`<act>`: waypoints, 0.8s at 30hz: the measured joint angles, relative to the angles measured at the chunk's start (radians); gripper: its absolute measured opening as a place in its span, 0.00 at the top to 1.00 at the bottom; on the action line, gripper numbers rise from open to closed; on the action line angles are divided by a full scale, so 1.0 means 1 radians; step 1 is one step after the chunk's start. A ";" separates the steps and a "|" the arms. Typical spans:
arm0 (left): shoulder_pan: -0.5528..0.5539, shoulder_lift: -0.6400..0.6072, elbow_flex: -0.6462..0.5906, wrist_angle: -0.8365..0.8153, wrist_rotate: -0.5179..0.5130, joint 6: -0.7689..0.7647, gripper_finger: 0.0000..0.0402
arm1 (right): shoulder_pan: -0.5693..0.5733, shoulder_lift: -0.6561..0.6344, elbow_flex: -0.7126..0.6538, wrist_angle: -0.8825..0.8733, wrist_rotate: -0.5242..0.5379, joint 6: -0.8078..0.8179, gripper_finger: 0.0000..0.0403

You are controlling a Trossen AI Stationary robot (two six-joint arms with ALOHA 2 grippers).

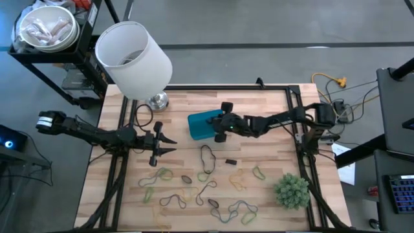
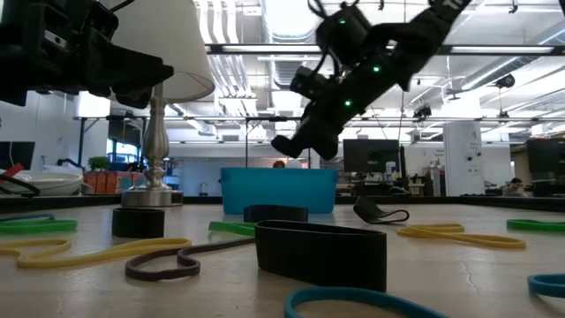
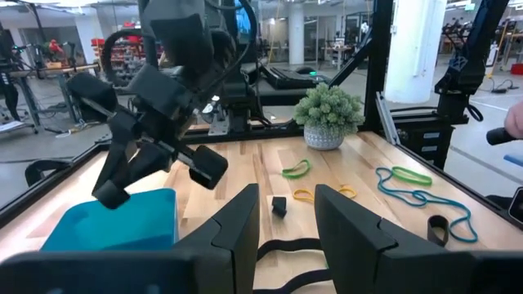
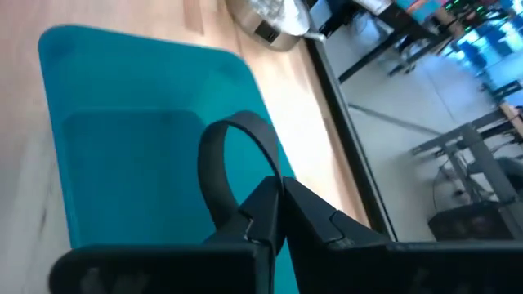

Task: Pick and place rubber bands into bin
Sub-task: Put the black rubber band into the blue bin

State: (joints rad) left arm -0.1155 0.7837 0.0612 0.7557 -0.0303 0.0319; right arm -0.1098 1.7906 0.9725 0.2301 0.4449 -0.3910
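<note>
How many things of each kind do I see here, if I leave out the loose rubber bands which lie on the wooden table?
Blue bin: 1
Lamp with white shade: 1
Green plant ball: 1
Dark rubber band pinched in the right claw over the bin: 1
Total: 4

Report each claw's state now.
Left claw: open, empty, above the table.
Right claw: shut on a dark rubber band, over the blue bin.
</note>
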 joint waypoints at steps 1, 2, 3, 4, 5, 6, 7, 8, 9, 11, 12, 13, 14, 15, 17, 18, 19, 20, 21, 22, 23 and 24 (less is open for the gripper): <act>0.000 0.001 0.000 0.001 0.000 0.000 0.74 | 0.000 0.004 0.025 -0.047 0.000 0.006 0.94; 0.000 0.002 -0.001 0.000 0.000 0.000 0.74 | 0.000 0.010 0.050 -0.093 0.000 0.016 0.92; 0.000 0.004 -0.001 -0.002 0.000 0.000 0.74 | 0.000 0.012 0.078 -0.145 0.000 0.028 0.90; 0.000 0.006 -0.001 -0.002 0.000 0.000 0.74 | 0.000 0.012 0.103 -0.200 0.000 0.042 0.89; 0.000 0.008 0.000 -0.002 0.000 0.000 0.74 | 0.000 0.012 0.127 -0.255 0.000 0.054 0.87; 0.000 0.008 0.000 -0.003 0.000 0.000 0.74 | -0.002 0.012 0.152 -0.301 0.000 0.067 0.86; 0.000 0.008 0.000 -0.002 0.000 0.000 0.74 | -0.002 0.012 0.173 -0.338 0.000 0.078 0.85; 0.000 0.008 0.000 -0.001 0.000 0.000 0.74 | -0.003 0.012 0.193 -0.376 0.000 0.089 0.84; 0.000 0.008 -0.001 0.001 0.000 0.000 0.74 | -0.003 0.012 0.213 -0.414 0.000 0.099 0.84; 0.000 0.006 -0.002 -0.001 0.000 -0.001 0.74 | -0.003 0.012 0.245 -0.465 0.000 0.110 0.82; 0.000 0.006 -0.001 0.001 0.000 -0.001 0.74 | -0.003 0.012 0.253 -0.482 0.000 0.111 0.82; 0.000 0.008 -0.001 0.002 0.000 -0.001 0.74 | -0.003 0.012 0.258 -0.489 0.000 0.111 0.82; 0.000 0.008 0.000 0.000 0.000 -0.001 0.74 | -0.003 0.012 0.262 -0.489 -0.001 0.104 0.81; 0.000 0.008 0.000 -0.001 0.000 -0.001 0.74 | -0.003 0.012 0.264 -0.490 -0.001 0.099 0.81; 0.000 0.008 -0.001 0.002 0.000 -0.001 0.74 | -0.007 0.012 0.267 -0.490 -0.003 0.102 0.81; 0.000 0.008 -0.002 0.000 0.000 -0.001 0.74 | -0.013 0.012 0.271 -0.489 -0.006 0.107 0.81; 0.000 0.008 -0.002 -0.001 0.000 -0.001 0.74 | -0.020 0.012 0.275 -0.490 -0.015 0.117 0.81; 0.000 0.008 -0.002 -0.001 0.000 -0.001 0.74 | -0.028 0.012 0.281 -0.497 -0.030 0.134 0.81; 0.000 0.008 -0.002 -0.001 0.000 -0.001 0.74 | -0.039 0.012 0.289 -0.511 -0.058 0.162 0.81; 0.000 0.008 -0.002 -0.001 0.000 -0.001 0.74 | -0.049 0.012 0.300 -0.532 -0.102 0.190 0.81; 0.000 0.008 -0.002 -0.001 0.000 -0.001 0.74 | -0.059 0.012 0.311 -0.555 -0.160 0.209 0.81; 0.000 0.008 -0.002 -0.001 0.000 -0.001 0.74 | -0.070 0.012 0.321 -0.573 -0.219 0.219 0.81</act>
State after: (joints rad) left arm -0.1155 0.7921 0.0593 0.7547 -0.0303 0.0311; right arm -0.1795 1.8027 1.2936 -0.3432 0.2255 -0.1718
